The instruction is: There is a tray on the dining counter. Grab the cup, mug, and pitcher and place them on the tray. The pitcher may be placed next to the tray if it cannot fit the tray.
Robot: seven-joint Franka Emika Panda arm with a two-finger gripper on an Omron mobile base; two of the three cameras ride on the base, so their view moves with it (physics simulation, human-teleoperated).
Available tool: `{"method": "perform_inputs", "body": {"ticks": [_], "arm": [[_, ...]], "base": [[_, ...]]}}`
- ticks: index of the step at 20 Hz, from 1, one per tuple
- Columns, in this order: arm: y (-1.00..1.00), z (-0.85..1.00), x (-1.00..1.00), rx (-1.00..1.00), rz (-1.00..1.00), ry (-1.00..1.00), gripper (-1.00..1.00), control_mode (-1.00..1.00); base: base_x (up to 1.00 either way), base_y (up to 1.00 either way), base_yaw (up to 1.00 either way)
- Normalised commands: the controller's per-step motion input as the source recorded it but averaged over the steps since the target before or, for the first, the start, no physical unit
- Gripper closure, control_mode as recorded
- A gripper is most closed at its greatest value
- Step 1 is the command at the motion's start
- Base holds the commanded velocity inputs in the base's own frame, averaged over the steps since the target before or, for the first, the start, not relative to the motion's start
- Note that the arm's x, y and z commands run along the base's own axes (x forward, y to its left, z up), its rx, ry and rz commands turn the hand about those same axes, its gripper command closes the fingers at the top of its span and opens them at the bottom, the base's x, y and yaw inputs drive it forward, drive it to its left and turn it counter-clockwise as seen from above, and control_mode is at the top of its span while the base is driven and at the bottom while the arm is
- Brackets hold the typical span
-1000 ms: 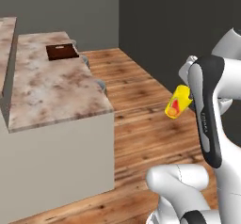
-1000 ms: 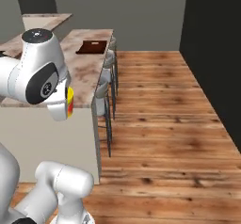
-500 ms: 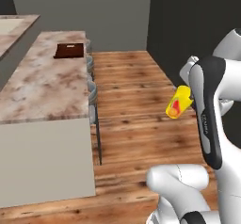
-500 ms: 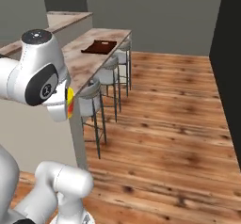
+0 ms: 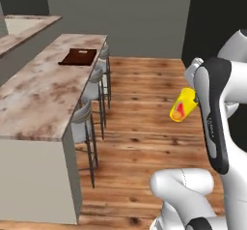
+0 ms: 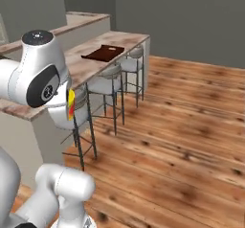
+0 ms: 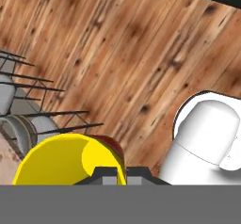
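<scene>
The jaws are clamped on the yellow cup (image 5: 184,105), tilted in the air over the wood floor (image 5: 140,127). The brown tray (image 5: 78,57) sits far off on the long surface (image 5: 34,98), above 3 stools (image 6: 110,81).

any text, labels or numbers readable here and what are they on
Small light lettering running along the robot arm's forearm: too small and blurred to read.
Red-orange mark on the cup: a shape, no readable letters.
Tray and dining counter: no text visible.
</scene>
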Motion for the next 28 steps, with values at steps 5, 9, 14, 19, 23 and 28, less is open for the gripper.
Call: {"method": "perform_inputs", "body": {"ticks": [5,9,14,19,23,28], "arm": [[0.00,0.00,0.00,0.00,0.00,0.00,1.00,1.00],[0.00,0.00,0.00,0.00,0.00,0.00,1.00,1.00],[0.00,0.00,0.00,0.00,0.00,0.00,1.00,1.00],[0.00,0.00,0.00,0.00,0.00,0.00,1.00,1.00],[0.00,0.00,0.00,0.00,0.00,0.00,1.00,1.00],[0.00,0.00,0.00,0.00,0.00,0.00,1.00,1.00]], "base": [[1.00,-1.00,0.20],[1.00,-1.00,0.18],[1.00,-0.75,0.16],[1.00,-0.61,0.23],[1.00,-0.43,0.37],[1.00,-0.63,0.46]]}}
